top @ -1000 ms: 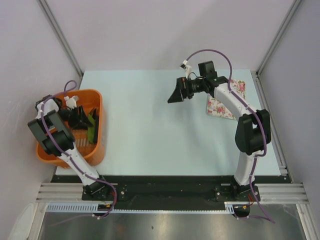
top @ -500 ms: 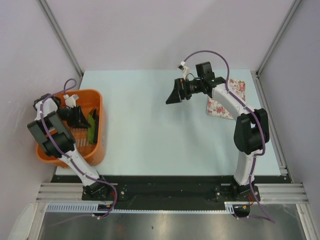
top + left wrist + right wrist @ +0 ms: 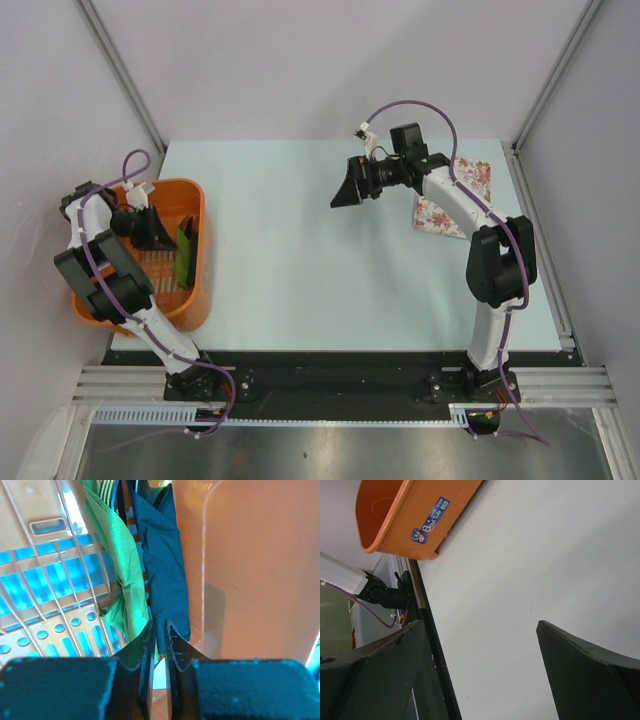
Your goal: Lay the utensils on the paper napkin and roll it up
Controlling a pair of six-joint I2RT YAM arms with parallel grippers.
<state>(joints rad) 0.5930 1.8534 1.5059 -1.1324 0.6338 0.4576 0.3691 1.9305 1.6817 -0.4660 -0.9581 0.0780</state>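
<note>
At table's (image 3: 300, 270) left edge, left wrist and top external views show paper napkin (image 3: 125, 565) crumpled inside basket (image 3: 240, 580), left fingers (image 3: 142, 650) near-closed; right fingers (image 3: 580, 670) spread wide.

The paper napkin (image 3: 125, 565) and the dark blue folded sheet (image 3: 162, 560) beside it run off the left wrist view's upper edge. Their lower ends are hidden behind the left pincer (image 3: 159, 631), and whether it grips either cannot be told. The right arm (image 3: 452, 198) covers part of the floral pad (image 3: 440, 217).
</note>
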